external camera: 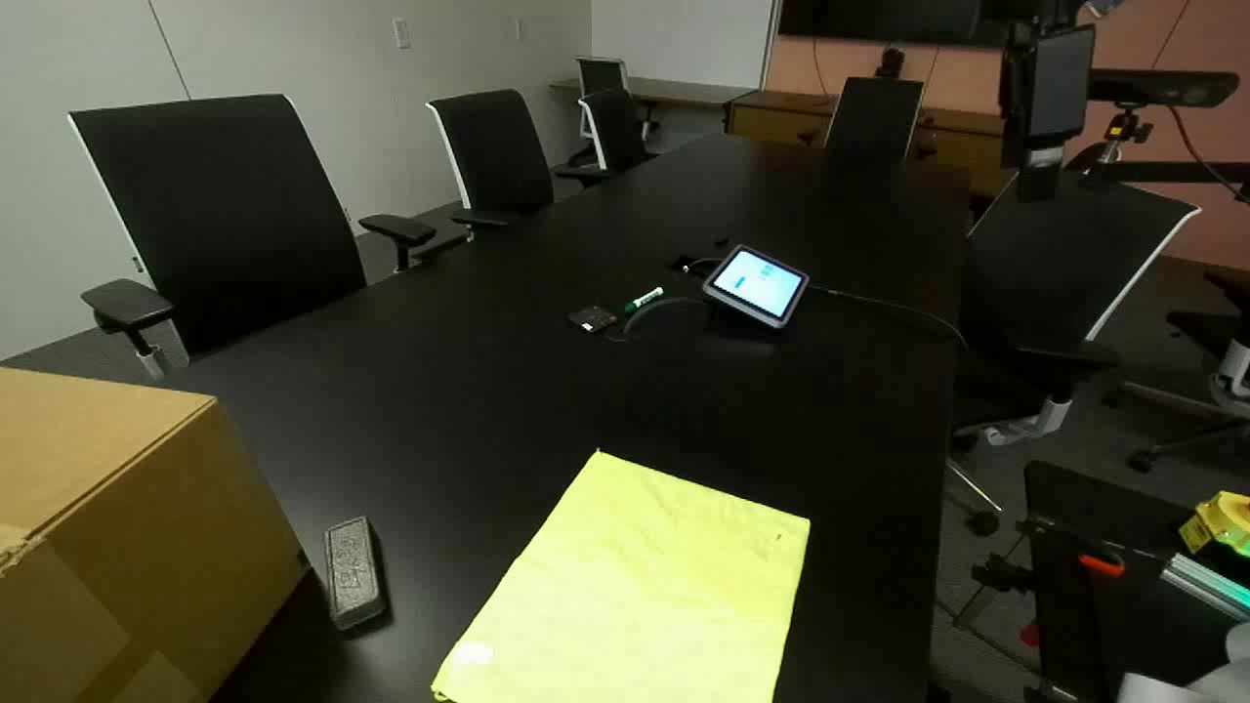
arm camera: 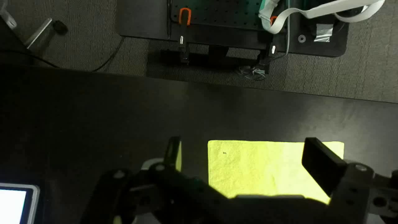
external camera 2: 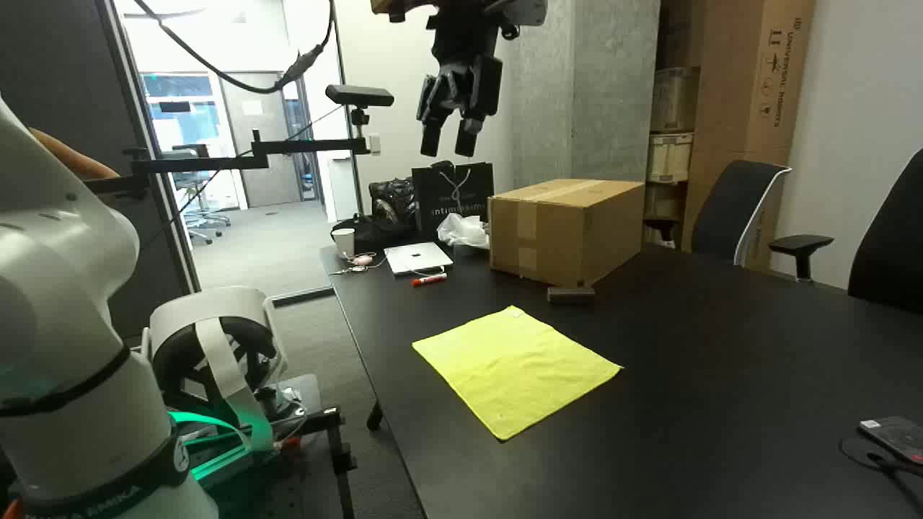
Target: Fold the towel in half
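Black table [external camera 2: 721, 404], bearing towel [external camera 2: 515, 371] (spread flat), box [external camera 2: 541, 241], grey block [external camera: 354, 571], tablet [external camera: 756, 285], green marker [external camera: 645, 299], red marker [external camera 2: 430, 280], laptop [external camera 2: 418, 257] and cup [external camera 2: 344, 243].

In exterior view: towel [external camera: 649, 581] on table [external camera: 508, 400], box [external camera: 146, 547] left, block [external camera: 354, 571] between these 2, tablet [external camera: 757, 285] behind towel.

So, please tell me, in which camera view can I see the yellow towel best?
Best is an exterior view that shows the whole yellow towel, all four corners, with nothing covering it. An exterior view where the yellow towel runs past the picture's bottom edge shows less. In the wrist view, the open jaws hide part of it.
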Tool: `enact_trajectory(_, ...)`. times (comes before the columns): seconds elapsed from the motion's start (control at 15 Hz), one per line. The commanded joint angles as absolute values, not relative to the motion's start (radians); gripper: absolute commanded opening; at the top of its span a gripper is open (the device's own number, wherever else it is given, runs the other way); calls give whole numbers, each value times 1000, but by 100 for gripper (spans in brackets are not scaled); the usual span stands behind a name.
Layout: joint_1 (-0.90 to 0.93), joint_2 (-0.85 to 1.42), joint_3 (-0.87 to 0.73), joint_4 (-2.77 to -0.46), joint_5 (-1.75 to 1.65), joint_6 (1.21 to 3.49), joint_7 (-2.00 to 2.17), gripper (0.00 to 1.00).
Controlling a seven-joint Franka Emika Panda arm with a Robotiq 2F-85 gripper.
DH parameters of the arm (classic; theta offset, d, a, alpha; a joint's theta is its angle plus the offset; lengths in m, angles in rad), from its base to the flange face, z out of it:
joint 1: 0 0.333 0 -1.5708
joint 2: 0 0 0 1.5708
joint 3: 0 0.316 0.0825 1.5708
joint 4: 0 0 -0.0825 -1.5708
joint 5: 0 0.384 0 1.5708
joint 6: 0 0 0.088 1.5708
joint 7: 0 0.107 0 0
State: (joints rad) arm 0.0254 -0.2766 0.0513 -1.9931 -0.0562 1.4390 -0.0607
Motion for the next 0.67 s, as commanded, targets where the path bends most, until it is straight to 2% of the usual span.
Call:
enact_trajectory(0.0,33,-276,45,-1989,-57,1437,-59,100)
enact_trajectory(0.33,30,-266,40,-2014,-58,1477,-65,100)
enact_trajectory(0.6,29,-231,24,-2119,-34,1641,-82,100)
